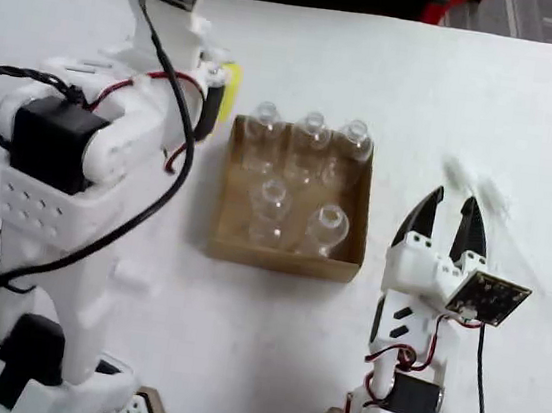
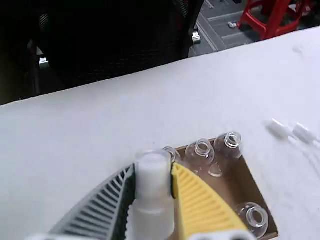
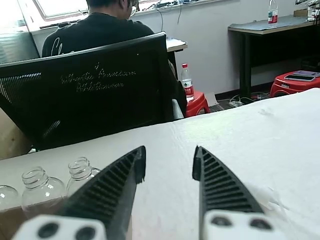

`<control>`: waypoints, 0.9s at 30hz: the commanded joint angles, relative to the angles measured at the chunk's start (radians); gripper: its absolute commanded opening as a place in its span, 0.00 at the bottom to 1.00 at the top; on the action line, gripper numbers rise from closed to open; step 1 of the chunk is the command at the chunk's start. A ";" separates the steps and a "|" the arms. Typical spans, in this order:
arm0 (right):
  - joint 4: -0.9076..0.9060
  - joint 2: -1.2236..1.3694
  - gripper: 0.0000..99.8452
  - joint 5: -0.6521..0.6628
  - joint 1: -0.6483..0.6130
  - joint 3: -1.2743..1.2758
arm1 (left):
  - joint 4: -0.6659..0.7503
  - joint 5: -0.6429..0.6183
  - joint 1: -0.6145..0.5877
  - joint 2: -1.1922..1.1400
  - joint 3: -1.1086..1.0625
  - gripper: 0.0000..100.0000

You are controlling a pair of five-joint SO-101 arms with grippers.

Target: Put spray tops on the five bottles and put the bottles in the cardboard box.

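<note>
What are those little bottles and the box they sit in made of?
Bottles: clear and glossy, and you can see through them; glass or hard plastic, unclear which. Cardboard box: dull brown matte walls, so it looks like plain cardboard.

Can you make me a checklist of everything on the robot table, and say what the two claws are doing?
Surface: white table.
Job's things: five clear bottles stand in the cardboard box, none with a top; at least two loose spray tops lie on the table beside the box.
Clutter: nothing seen.
Grippers: left gripper shut on a white spray top; right gripper open and empty.
Cables: black cable and red wires run along the arms.
Surroundings: black chair and red stool beyond the table.
</note>
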State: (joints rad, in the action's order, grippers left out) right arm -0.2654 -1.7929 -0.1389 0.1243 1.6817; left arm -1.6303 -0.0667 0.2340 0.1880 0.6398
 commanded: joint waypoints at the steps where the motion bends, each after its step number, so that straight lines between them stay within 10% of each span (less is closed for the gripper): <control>1: -0.004 -0.001 0.13 0.011 -0.012 0.008 | 0.037 -0.087 0.013 0.036 0.040 0.02; 19: -0.005 -0.001 0.13 0.091 -0.053 0.008 | 0.052 -0.083 0.067 0.306 -0.172 0.02; 27: -0.008 -0.001 0.13 0.107 -0.064 0.008 | 0.466 -0.087 0.031 0.516 -0.664 0.02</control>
State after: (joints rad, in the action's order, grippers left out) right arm -0.2654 -1.7929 -0.0468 0.0736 1.6817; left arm -1.4185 -0.1435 0.2877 0.5777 0.1734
